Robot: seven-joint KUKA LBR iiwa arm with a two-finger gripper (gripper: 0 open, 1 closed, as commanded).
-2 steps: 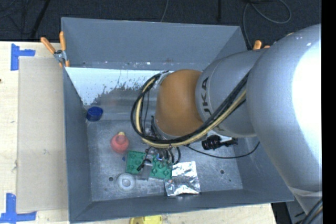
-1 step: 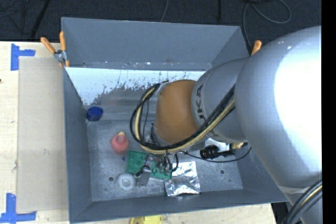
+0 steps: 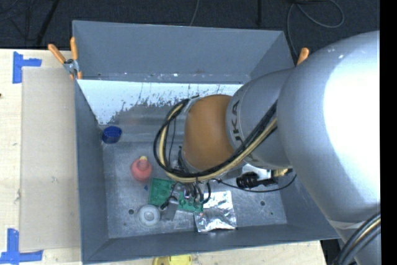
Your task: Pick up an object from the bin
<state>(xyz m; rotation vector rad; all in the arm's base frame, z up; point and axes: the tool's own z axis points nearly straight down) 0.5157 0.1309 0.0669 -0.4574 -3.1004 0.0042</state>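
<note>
Camera view, bin floor read as a dial with 12 at the far wall.

Hidden or unclear: the arm (image 3: 335, 133) and its orange cover (image 3: 208, 130) mask the centre and the 3 o'clock half of the floor. The gripper (image 3: 186, 200) shows as dark parts below the cover, ringed by looping cables (image 3: 164, 143); whether it is wide, narrow or closed on anything cannot be told. A white piece (image 3: 260, 169) at 3 o'clock is mostly covered by the arm, kind unknown.

Thing under the gripper: green flat piece (image 3: 160, 190), card-like, lying on the floor at 7 o'clock, its right end running beneath the gripper. Contact cannot be judged.

Neighbours:
- crumpled silver foil (image 3: 217, 214), at 5 o'clock, just beside the gripper
- grey-white round cap (image 3: 149, 215), at 7 o'clock, near the front wall
- red piece with a tip (image 3: 141, 168), at 9 o'clock
- blue cap (image 3: 111, 134), at 10 o'clock, well apart

Arm pose: enters the bin (image 3: 173, 59) from 3 o'clock, wrist bent downward, gripper low over the front-left floor.
</note>
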